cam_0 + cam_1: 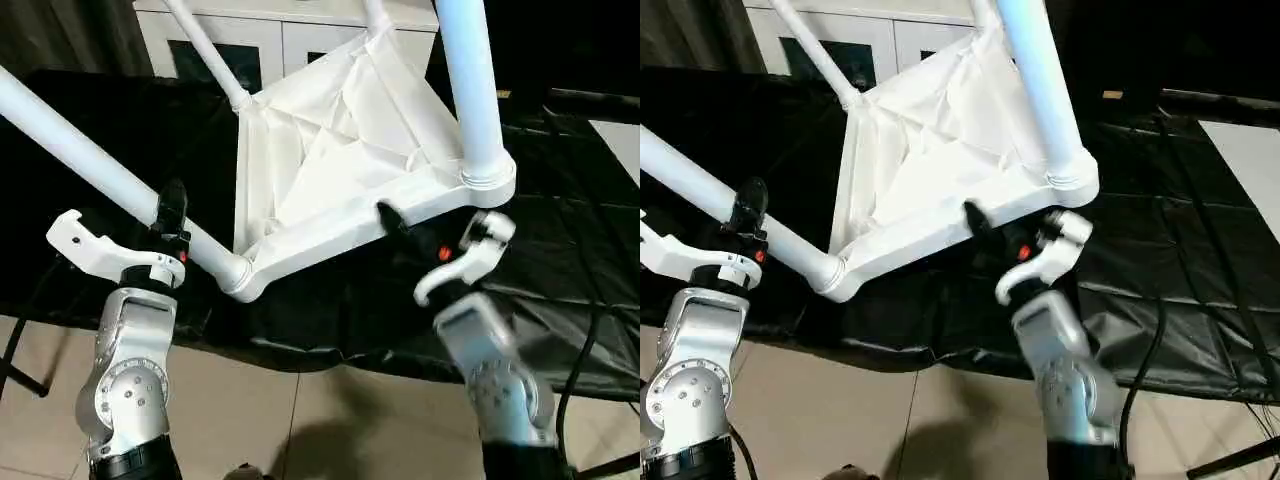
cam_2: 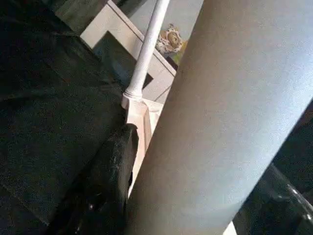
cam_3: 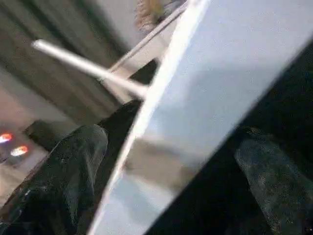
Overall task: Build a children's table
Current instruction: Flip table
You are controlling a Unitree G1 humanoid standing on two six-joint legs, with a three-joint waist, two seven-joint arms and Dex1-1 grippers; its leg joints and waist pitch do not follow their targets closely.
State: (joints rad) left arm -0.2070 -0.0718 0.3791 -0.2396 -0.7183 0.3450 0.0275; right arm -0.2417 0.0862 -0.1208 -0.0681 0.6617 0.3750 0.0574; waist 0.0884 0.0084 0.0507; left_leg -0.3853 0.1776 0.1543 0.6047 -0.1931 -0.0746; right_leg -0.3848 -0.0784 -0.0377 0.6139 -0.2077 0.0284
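The left tool (image 1: 172,232) is gripping a white leg (image 1: 95,165) of the children's table (image 1: 340,160), its black fingers (image 2: 105,181) closing round the tube. The right tool (image 1: 415,235) is standing wide open, its fingers (image 3: 73,171) straddling the tabletop's near edge (image 1: 345,235). The children's table is lying tilted, underside showing, legs sticking out toward ten and twelve o'clock, over the black-covered table (image 1: 560,250). A white cabinet (image 1: 270,40) is standing behind at twelve o'clock
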